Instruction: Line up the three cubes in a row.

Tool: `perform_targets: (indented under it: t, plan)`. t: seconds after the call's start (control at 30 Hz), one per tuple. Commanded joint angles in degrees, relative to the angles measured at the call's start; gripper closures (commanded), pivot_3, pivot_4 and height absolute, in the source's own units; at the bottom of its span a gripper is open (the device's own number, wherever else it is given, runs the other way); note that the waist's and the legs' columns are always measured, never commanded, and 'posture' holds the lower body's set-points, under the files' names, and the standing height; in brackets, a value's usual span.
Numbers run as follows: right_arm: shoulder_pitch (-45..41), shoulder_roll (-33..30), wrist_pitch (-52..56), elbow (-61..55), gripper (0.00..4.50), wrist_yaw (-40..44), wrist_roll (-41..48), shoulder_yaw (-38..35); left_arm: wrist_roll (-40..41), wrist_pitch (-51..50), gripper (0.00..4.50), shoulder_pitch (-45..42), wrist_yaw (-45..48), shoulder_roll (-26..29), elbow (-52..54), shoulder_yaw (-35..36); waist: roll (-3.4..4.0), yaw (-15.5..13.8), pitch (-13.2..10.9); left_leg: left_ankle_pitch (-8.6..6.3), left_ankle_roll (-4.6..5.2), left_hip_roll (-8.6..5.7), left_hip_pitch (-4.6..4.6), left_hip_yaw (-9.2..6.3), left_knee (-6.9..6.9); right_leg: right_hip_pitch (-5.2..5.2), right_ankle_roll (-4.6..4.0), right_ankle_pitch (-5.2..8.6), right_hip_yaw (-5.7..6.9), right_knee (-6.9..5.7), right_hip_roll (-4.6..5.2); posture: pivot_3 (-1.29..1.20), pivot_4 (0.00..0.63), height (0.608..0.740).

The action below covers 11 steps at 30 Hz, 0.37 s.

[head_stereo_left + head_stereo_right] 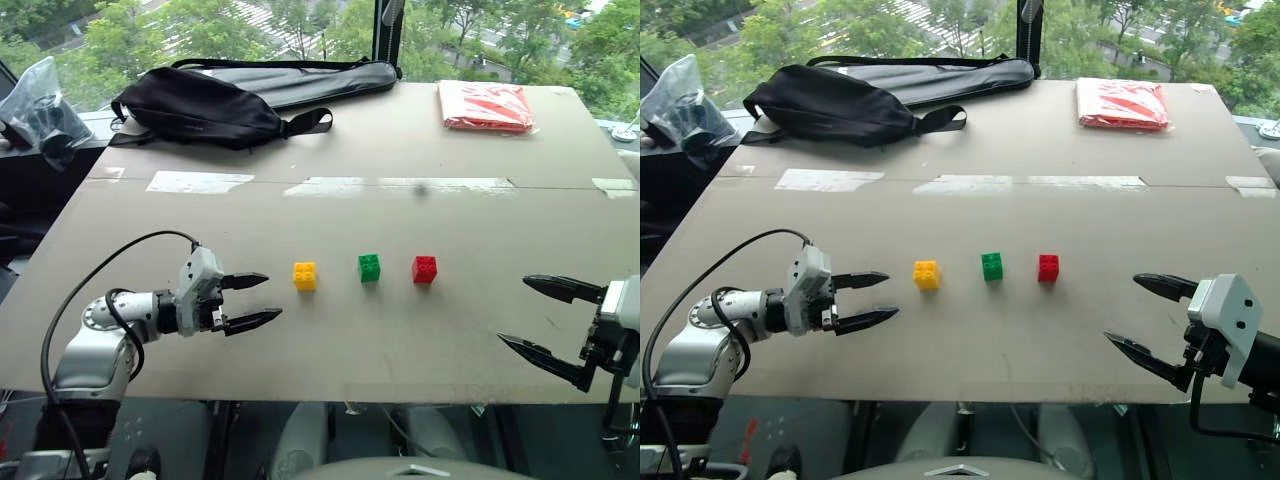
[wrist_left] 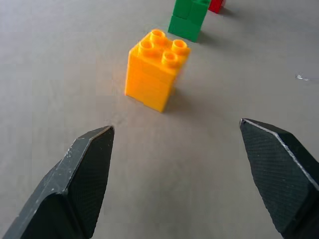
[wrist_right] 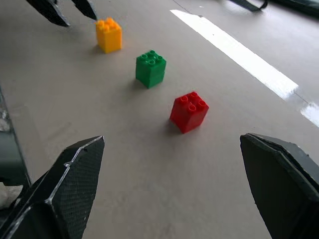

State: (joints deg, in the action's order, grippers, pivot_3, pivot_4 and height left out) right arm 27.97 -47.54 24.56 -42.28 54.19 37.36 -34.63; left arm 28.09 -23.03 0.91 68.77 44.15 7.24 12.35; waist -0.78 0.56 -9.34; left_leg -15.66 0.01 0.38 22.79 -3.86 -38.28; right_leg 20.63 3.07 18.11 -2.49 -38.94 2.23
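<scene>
Three studded cubes stand in a row on the tabletop: yellow cube (image 1: 305, 276) on the left, green cube (image 1: 369, 267) in the middle, red cube (image 1: 424, 269) on the right, with gaps between them. My left gripper (image 1: 255, 300) is open just left of the yellow cube (image 2: 155, 69), apart from it and holding nothing. Far off to the right, near the table's front edge, my right gripper (image 1: 538, 316) is open and empty, facing the red cube (image 3: 188, 111).
A black bag (image 1: 200, 106) and a long dark case (image 1: 300, 80) lie at the back left. A red and white packet (image 1: 485, 105) lies at the back right. Strips of tape (image 1: 400, 185) cross the table (image 1: 330, 370) behind the cubes.
</scene>
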Motion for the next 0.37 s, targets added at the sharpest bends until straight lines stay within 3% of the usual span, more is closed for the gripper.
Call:
perform_targets:
  t: [0.03,0.23,0.37]
  plan:
    - [1.74,-0.23,-1.6,2.97,0.0,3.0,-1.05,-3.63,8.11,-9.82,0.34,9.14,-8.78,-0.48,17.5,9.76,0.02,-0.39,0.03,0.0,0.0,0.0,-0.05,-0.03,0.0,-0.05,0.0,0.0,-0.01,-0.01,0.02,0.0,0.15,0.74]
    - [4.23,-1.1,-4.2,10.14,0.0,8.63,-3.38,-6.79,13.48,-14.53,0.34,22.11,-13.43,-1.63,27.3,20.45,0.11,-0.47,0.01,0.0,0.0,-0.02,-0.44,-0.05,0.02,-0.47,-0.05,0.02,0.01,0.07,0.02,0.0,0.15,0.74]
    - [4.62,-1.55,-4.87,12.65,0.0,10.98,-3.74,-8.15,14.86,-14.79,0.34,24.19,-14.44,-1.39,27.93,22.41,0.16,-0.52,-0.02,-0.02,-0.01,-0.03,-0.88,0.04,0.15,-0.89,-0.09,0.06,-0.03,0.19,0.01,0.0,0.15,0.74]
